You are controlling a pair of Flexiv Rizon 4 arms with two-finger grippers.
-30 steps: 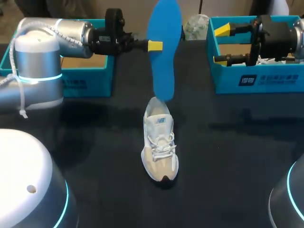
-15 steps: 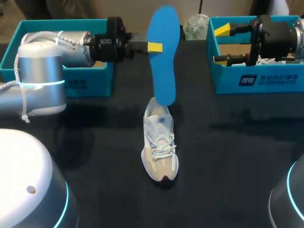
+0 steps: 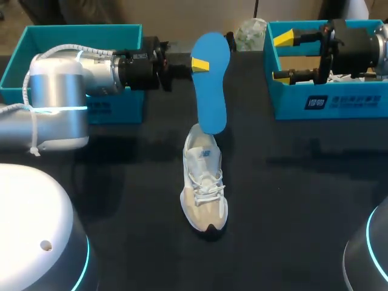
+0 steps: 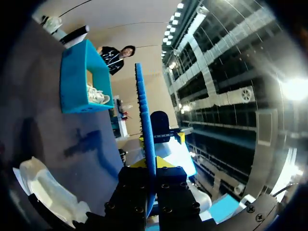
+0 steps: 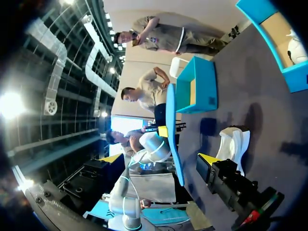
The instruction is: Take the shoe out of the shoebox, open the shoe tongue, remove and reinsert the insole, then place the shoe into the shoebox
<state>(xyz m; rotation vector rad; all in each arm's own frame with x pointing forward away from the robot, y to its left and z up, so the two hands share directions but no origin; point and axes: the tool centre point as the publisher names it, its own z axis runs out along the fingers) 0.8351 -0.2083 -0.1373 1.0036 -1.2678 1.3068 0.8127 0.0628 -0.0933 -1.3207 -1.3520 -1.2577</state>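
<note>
Aloft, left gripper [image 3: 198,62] clamps the insole [image 3: 212,91]

The flat bright-blue foam insole [image 3: 211,82] is one plain colour; the laced fabric shoe [image 3: 205,191] is white and beige with a black toe tip; the two open cardboard shoeboxes [image 3: 354,104] are teal (a darker label with white print on the right one); the matte tabletop [image 3: 291,200] is black.

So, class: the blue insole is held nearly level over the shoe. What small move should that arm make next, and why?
Probably ease the insole down toward the shoe. The left gripper pinches it nearly level, and its near end is still high above the shoe's heel opening, so lowering it looks like the natural next step.
</note>
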